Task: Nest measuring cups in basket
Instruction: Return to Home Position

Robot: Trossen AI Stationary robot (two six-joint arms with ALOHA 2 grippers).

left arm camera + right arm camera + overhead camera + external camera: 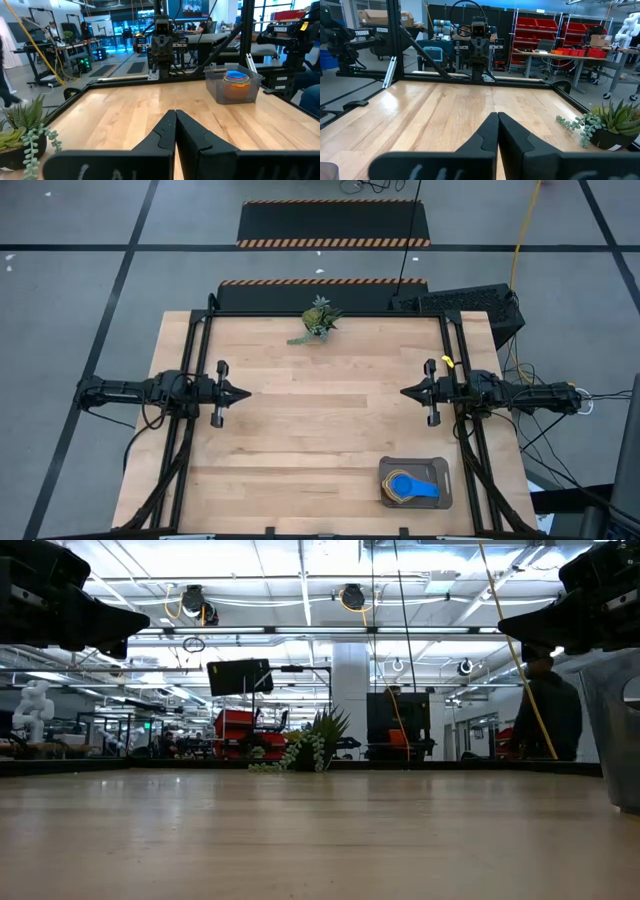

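**Left gripper** point(243, 392): the fingers are pressed together to a single point with nothing between them. The left wrist view shows the two dark fingers point(165, 132) meeting along their inner edges. In the high view the tip sits at middle left and points toward frame centre. The left arm point(130, 391) runs level from the left edge of the frame, crossing the table's left rail. In the low view this gripper point(138, 624) sits at upper left, raised clear of the tabletop.

**Right gripper** point(406, 392): the fingers are likewise closed and empty, as the right wrist view confirms point(497, 116). It sits at middle right of the high view, tip pointing toward frame centre and facing the left gripper, well apart from it. The right arm point(525, 394) extends level from the right edge. In the low view this gripper point(506, 628) sits at upper right, also raised.

**Basket** point(418, 464): a dark rectangular tray standing on the wooden table point(320, 435) at lower right of the high view, well apart from the right gripper.

**Measuring cups** point(406, 486): nested as one stack in the left part of the basket. A blue cup is uppermost, its handle pointing toward frame right. The left wrist view shows orange and blue layers point(236, 80) through the basket wall point(219, 91).

**Plant sprig** point(318, 321): upper centre of the high view, near the table's far edge.
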